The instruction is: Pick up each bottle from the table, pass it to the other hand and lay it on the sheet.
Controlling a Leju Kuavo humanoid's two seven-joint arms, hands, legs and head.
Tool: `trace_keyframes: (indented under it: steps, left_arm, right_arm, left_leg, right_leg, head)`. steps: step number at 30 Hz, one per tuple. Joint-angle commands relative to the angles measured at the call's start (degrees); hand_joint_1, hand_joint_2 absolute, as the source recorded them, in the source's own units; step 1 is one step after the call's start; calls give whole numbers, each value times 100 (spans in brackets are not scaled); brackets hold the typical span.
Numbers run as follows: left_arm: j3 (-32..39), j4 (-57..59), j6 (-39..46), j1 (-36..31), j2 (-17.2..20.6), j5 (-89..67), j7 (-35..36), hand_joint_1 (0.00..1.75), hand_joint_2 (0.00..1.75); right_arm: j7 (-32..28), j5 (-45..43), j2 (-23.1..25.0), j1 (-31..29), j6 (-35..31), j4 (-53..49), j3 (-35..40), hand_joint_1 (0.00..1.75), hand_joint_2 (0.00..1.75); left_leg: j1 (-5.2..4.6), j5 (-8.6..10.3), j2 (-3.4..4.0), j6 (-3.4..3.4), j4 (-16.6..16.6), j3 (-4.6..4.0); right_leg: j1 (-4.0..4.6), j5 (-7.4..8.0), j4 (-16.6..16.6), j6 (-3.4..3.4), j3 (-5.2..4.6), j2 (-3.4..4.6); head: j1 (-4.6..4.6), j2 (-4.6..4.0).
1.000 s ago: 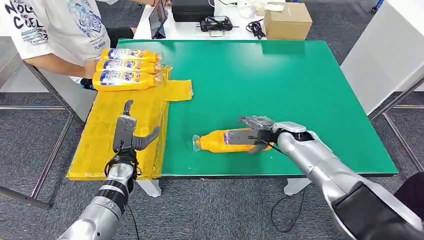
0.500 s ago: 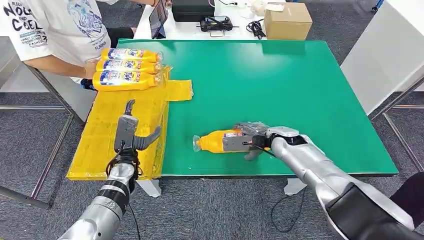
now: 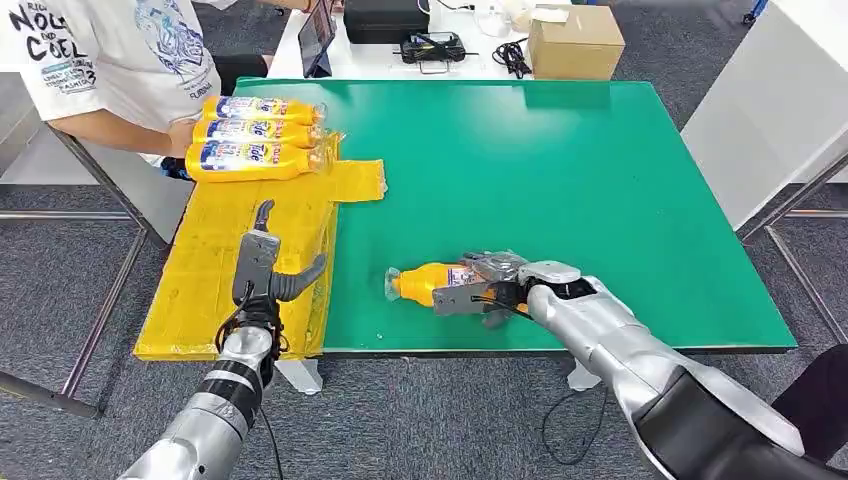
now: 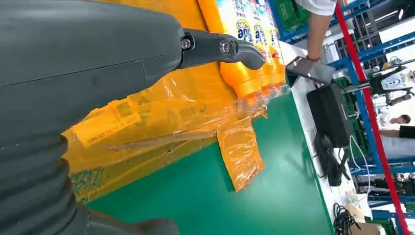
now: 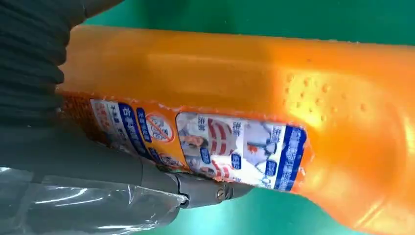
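An orange bottle [image 3: 425, 283] lies on its side on the green table [image 3: 560, 170], cap end pointing left. My right hand [image 3: 490, 285] is open at its body; the right wrist view shows the bottle [image 5: 254, 98] close to my fingers [image 5: 195, 188]. My left hand [image 3: 262, 265] hovers empty over the yellow sheet [image 3: 215, 270], fingers spread, thumb toward the table. Three orange bottles [image 3: 250, 135] lie side by side at the sheet's far end; in the left wrist view they [image 4: 244, 44] lie beyond my left hand's fingers [image 4: 225, 46].
A person in a white shirt [image 3: 110, 50] sits at the far left, a hand by the laid bottles. A cardboard box [image 3: 575, 42], a black case [image 3: 385, 20] and cables stand on the table behind. The green table's right half is bare.
My right hand has slid left along the bottle and lowered, still open; the bottle has not moved. My left hand has barely moved.
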Motion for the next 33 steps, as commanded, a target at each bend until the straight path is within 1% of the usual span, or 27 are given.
trace_keyframes:
  steps: [1,2,3,6,9,11,12,13,14,15,16,17,19,20,21,22,23,24,25,26,27,28,29,31,32,33]
  left_arm:
    - [-119,336,-28,-217,63,10,50,0,175]
    - [-108,330,-17,-210,64,13,61,0,175]
    - [-108,329,-19,-204,70,9,68,0,175]
    - [-84,330,-6,-188,76,11,75,0,175]
    - [-54,335,10,-182,84,16,76,0,175]
    - [-41,340,10,-182,86,19,74,0,175]
    - [-33,344,12,-182,86,19,75,0,175]
    - [-27,348,15,-180,87,17,74,0,175]
    - [-10,336,18,-172,91,10,62,0,175]
    - [21,291,30,-148,98,4,55,0,175]
    - [27,265,17,-138,108,5,54,0,175]
    - [64,154,29,-77,122,-2,63,0,175]
    - [141,-153,-27,86,148,-61,146,0,175]
    - [181,-287,-70,166,150,-91,195,0,175]
    - [242,-482,-96,287,150,-158,266,0,175]
    - [295,-617,-155,373,137,-172,301,0,175]
    - [362,-767,-227,472,119,-175,361,0,175]
    - [389,-841,-282,525,109,-177,381,0,175]
    - [442,-924,-326,580,78,-126,419,0,175]
    - [455,-976,-364,616,67,-99,440,0,175]
    - [506,-1037,-535,652,35,51,514,0,175]
    - [512,-1076,-651,668,20,147,528,0,175]
    - [536,-1114,-799,681,-3,308,580,0,175]
    - [531,-1184,-1031,690,-15,555,659,0,175]
    - [533,-1203,-1161,688,-23,707,699,0,175]
    - [521,-1210,-1169,685,-22,712,701,0,175]
  right_arm:
    - [34,141,107,-204,93,388,503,94,175]
    - [56,233,108,-240,125,382,588,175,175]
    - [63,288,113,-257,167,378,645,175,175]
    - [102,423,126,-287,237,359,772,175,175]
    - [151,545,145,-317,272,365,891,175,175]
    - [165,581,157,-328,285,378,927,175,175]
    - [162,573,167,-334,287,385,923,175,175]
    - [164,578,174,-336,240,382,916,175,175]
    - [164,532,192,-323,49,374,814,175,175]
    - [209,434,185,-282,-318,300,590,175,175]
    - [218,396,182,-265,-439,264,508,175,175]
    - [309,295,149,-134,-1038,75,153,175,175]
    - [479,265,92,240,-1953,-539,-578,175,175]
    - [580,388,64,457,-2252,-922,-917,175,175]
    - [702,565,97,897,-2778,-1624,-1603,175,175]
    - [761,729,180,1281,-3176,-2202,-2160,175,175]
    - [875,1092,286,1682,-3446,-2876,-2712,175,175]
    - [800,1164,414,1951,-3660,-3282,-3121,175,175]
    - [783,1374,492,2196,-3980,-3678,-3460,175,175]
    - [696,1384,583,2381,-4186,-3955,-3746,175,175]
    - [533,1492,718,2612,-4387,-4228,-4164,175,175]
    - [292,1421,834,2785,-4790,-4405,-4468,175,175]
    - [204,1431,876,2909,-4840,-4508,-4690,175,175]
    - [-96,1221,963,3123,-4998,-4584,-5041,175,175]
    - [-293,1053,1016,3210,-5081,-4583,-5167,175,175]
    - [-354,1028,1017,3243,-5113,-4558,-5184,175,175]
  left_leg:
    - [7,-12,8,-11,0,28]
    - [4,-9,5,-10,-2,24]
    - [3,-4,4,-6,-1,12]
    - [5,-11,10,-10,2,24]
    - [3,-4,6,-5,-2,11]
    - [5,-13,12,-10,-2,34]
    - [5,-9,11,-8,0,22]
    - [5,-10,11,-10,0,27]
    - [8,-14,15,-12,-1,37]
    - [5,-6,6,-8,-3,20]
    - [5,-8,8,-9,-3,25]
    - [7,-14,12,-12,0,33]
    - [9,-15,15,-14,-7,43]
    - [7,-14,15,-12,-5,34]
    - [7,-8,10,-8,-9,24]
    - [9,-13,14,-12,-10,34]
    - [10,-19,19,-14,-7,40]
    - [9,-15,17,-10,-6,26]
    - [15,-28,34,-16,-11,48]
    - [13,-19,24,-12,-9,31]
    - [18,-22,19,-15,-8,31]
    - [18,-27,17,-16,-4,36]
    - [20,-34,20,-20,-3,43]
    - [18,-12,-24,-13,-1,0]
    - [21,-17,-24,-14,1,5]
    - [17,-11,-32,-10,-2,-10]
  right_leg:
    - [8,-10,1,-17,26,5]
    - [6,-8,-1,-15,23,3]
    - [4,-3,-1,-9,11,3]
    - [6,-9,3,-15,21,8]
    - [4,-2,-2,-8,10,4]
    - [7,-9,-2,-17,30,10]
    - [6,-6,-1,-13,20,9]
    - [6,-8,0,-15,24,8]
    - [9,-10,-2,-19,33,12]
    - [6,-5,-3,-12,19,4]
    - [7,-7,-2,-14,22,6]
    - [8,-11,1,-19,30,10]
    - [11,-11,-8,-21,40,12]
    - [8,-9,-5,-18,30,13]
    - [8,-4,-10,-12,23,8]
    - [11,-9,-11,-17,32,12]
    - [12,-12,-7,-20,36,17]
    - [10,-8,-6,-15,22,16]
    - [17,-16,-12,-22,40,32]
    - [14,-10,-8,-17,27,21]
    - [18,-15,-8,-19,30,16]
    - [18,-22,-1,-22,34,15]
    - [19,-29,2,-26,37,17]
    - [15,-18,1,-16,7,-24]
    - [18,-22,2,-18,12,-24]
    - [13,-16,-1,-13,-2,-29]
  head:
    - [0,0]
    - [-2,0]
    - [0,0]
    - [-2,0]
    - [0,0]
    - [0,0]
    - [0,0]
    - [-4,0]
    - [0,0]
    - [-2,0]
    - [0,0]
    - [-2,0]
    - [-4,0]
    - [0,0]
    - [-2,0]
    - [-2,0]
    - [0,0]
    - [-2,0]
    - [-4,0]
    - [0,0]
    - [2,0]
    - [-4,0]
    - [-4,0]
    - [0,0]
    - [-2,0]
    - [-4,0]
